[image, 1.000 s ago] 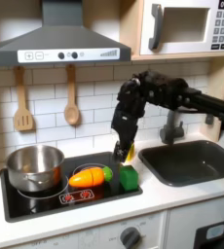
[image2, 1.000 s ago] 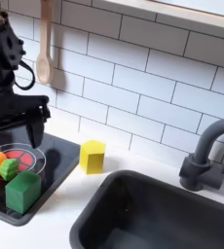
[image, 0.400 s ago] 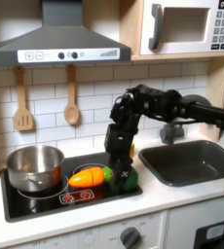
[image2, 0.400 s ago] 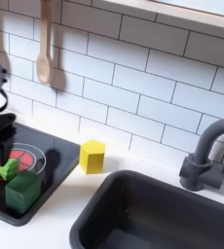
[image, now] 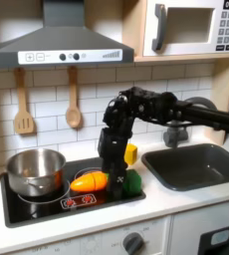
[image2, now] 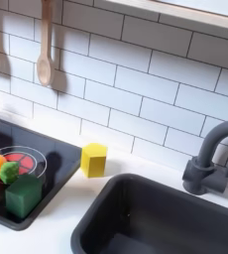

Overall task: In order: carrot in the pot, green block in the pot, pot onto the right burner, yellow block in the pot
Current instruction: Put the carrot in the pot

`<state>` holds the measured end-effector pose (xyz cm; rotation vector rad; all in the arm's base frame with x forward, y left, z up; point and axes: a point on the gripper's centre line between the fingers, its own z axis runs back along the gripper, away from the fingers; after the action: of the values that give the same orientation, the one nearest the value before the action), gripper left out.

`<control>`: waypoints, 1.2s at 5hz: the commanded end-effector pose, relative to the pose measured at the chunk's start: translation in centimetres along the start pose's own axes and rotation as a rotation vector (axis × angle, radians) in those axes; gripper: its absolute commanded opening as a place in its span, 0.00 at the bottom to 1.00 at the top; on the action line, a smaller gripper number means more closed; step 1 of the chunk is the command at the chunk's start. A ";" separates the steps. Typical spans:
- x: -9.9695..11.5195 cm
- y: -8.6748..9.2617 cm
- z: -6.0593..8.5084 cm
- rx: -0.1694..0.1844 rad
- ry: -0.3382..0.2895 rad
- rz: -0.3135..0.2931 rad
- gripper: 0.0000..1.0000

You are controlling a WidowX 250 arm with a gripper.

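Carrot (image: 89,181) on cooktop, just below gripper (image: 111,177), still outside pot (image: 35,170). Gripper has swung over from yellow block (image: 130,153), now low above carrot; opening cannot tell. Grasp likely next.

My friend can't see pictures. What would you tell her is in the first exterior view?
A black robot arm reaches down over a toy stove, its claw just above an orange carrot lying on the black cooktop. A shiny pot sits on the first exterior view's left, and a dark sink on its right.
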<state>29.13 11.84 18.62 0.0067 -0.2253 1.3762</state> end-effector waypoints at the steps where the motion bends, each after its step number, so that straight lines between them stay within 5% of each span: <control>1: 1.4 -2.2 -1.2 0.006 -0.004 -0.034 1.00; 4: 1.5 -2.1 -3.0 0.042 0.012 -0.027 1.00; 6: 1.9 -2.8 -2.9 0.004 -0.007 -0.031 1.00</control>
<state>32.71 13.53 16.65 0.0146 -0.2361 1.3471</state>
